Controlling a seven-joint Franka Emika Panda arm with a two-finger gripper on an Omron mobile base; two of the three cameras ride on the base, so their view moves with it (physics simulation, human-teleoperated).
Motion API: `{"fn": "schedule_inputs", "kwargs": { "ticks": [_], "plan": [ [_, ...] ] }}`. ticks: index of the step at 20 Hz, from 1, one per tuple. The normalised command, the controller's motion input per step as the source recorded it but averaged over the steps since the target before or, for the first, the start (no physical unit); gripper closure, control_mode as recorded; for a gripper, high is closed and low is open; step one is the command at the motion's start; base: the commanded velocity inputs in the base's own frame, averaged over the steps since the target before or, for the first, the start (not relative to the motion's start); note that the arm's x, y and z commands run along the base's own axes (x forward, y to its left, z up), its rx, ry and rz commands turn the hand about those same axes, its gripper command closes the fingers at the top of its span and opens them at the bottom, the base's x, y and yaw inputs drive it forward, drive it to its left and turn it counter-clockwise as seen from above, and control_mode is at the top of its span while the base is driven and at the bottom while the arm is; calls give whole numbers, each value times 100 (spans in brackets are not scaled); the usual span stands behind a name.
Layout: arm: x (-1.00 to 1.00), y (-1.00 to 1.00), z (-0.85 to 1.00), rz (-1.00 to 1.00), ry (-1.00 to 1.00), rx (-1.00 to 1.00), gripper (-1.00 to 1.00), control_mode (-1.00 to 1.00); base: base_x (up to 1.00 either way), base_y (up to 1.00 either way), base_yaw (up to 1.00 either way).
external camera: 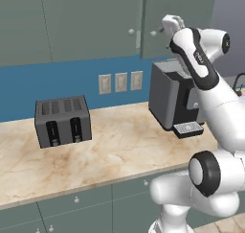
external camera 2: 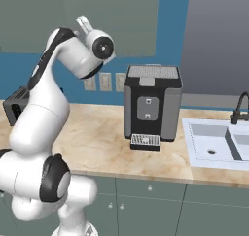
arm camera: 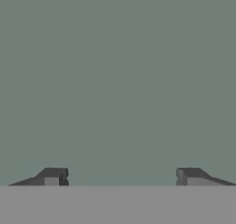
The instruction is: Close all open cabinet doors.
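Before spread claw [arm camera: 120, 177]: flat grey-green cabinet door [arm camera: 118, 80]

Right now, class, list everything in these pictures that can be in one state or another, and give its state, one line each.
Tool: open, fingers wide apart, facing a plain grey-green panel close up.
Upper cabinet doors: right-hand one ajar; the others look shut.
Lower cabinet doors: shut.
Toaster: slots empty, levers up.
Coffee machine: nothing on its drip tray.
Sink: empty, no water running.

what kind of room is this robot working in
A rendered kitchen, most likely: a stone-look counter carries a toaster and a coffee machine, a sink sits alongside, and grey-green cabinet doors hang above.
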Motion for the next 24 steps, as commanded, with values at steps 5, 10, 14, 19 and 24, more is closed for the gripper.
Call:
{"fn": "schedule_inputs", "kwargs": {
  "ticks": [5, 10, 14, 19, 24],
  "plan": [
    [48, 21, 0, -22, 0, 0, -100, -100, 0, 0, 0],
    [36, 13, -2, -21, 0, 0, -100, -100, 0, 0, 0],
    [18, -1, 0, -26, 10, -1, -100, -100, 0, 0, 0],
    [5, -7, 0, -27, 18, 0, -100, -100, 0, 0, 0],
    [0, -12, 2, -27, 24, 0, -100, -100, 0, 0, 0]
  ]
}}
